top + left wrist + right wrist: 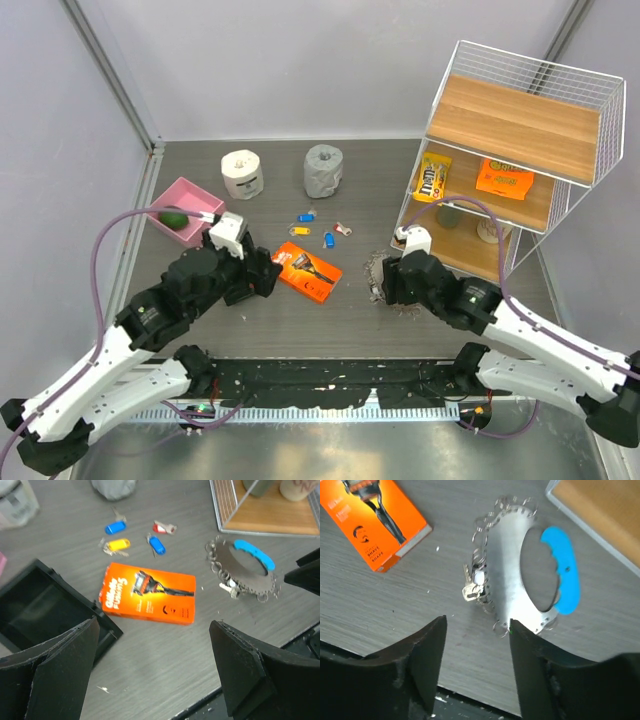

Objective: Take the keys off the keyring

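The keyring is a flat, dull-grey, saw-edged crescent with small rings round its rim, lying on the table in front of the wire shelf. One small silver key (470, 591) sticks out at its left. The keyring's handle, a light-blue crescent band, lies along its far right edge. Both also show in the left wrist view, keys (240, 570) and keyring (255, 552). My right gripper (476, 621) is open and empty, low over the cluster's near-left rim; from above it (385, 282) hides most of the keyring. My left gripper (155, 622) is open and empty, left of the cluster (265, 275).
An orange razor box (308, 271) lies between the grippers. Small blue, yellow and red tagged pieces (298, 232) lie behind it. A white paper roll (242, 173), a grey roll (323, 170) and a pink bin (190, 196) stand at the back. A wire shelf (590, 130) stands at right.
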{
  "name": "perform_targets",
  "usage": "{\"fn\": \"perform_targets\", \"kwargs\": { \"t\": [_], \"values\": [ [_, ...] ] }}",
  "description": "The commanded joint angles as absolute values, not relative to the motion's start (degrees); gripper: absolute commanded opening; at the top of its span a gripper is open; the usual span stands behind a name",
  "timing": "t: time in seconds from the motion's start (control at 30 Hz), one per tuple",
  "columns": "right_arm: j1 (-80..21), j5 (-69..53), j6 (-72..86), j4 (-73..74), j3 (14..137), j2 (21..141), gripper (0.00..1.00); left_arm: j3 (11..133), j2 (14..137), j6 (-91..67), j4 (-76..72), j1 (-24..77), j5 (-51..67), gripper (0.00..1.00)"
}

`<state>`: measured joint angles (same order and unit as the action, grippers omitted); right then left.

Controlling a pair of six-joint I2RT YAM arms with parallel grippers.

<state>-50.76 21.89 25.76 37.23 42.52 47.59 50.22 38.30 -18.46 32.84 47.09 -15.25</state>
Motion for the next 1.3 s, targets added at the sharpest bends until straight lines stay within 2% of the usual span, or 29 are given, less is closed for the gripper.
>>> {"fn": "perform_targets", "kwargs": {
  "t": [0.0, 0.03, 0.1, 0.33, 1.07, 1.2, 1.23, 1.27],
  "values": [
    [-50.6, 17.1, 29.6, 32.3, 40.4, 51.8, 0.53, 44.4, 37.3, -24.5, 25.9, 47.0, -10.2, 0.99],
    [-50.6, 16.5, 29.3, 31.9, 40.1, 52.6, 0.45, 43.2, 37.1, -24.7, 25.1, 47.0, -9.8, 0.99],
    [-50.6, 16.1, 28.5, 30.9, 39.8, 55.6, 0.39, 41.6, 36.7, -25.0, 23.6, 47.0, -9.4, 0.99],
    [-50.6, 16.3, 25.5, 27.4, 41.7, 66.9, 0.33, 39.5, 37.3, -25.1, 23.0, 47.0, -8.0, 0.99],
    [-50.7, 24.4, 25.0, 26.9, 45.1, 82.3, 0.34, 37.9, 36.3, -23.0, 23.3, 47.0, -9.8, 0.99],
    [-51.0, 27.0, 25.1, 27.9, 46.1, 85.4, 0.25, 37.9, 36.1, -22.8, 23.4, 47.0, -10.1, 0.99],
    [-51.1, 27.2, 25.0, 27.8, 46.0, 85.5, 0.17, 37.8, 35.9, -22.7, 23.4, 47.0, -10.2, 0.99],
    [-51.4, 27.4, 25.2, 27.8, 46.1, 85.0, 0.13, 37.9, 36.0, -22.5, 23.4, 47.0, -10.3, 0.99]
  ]
}}
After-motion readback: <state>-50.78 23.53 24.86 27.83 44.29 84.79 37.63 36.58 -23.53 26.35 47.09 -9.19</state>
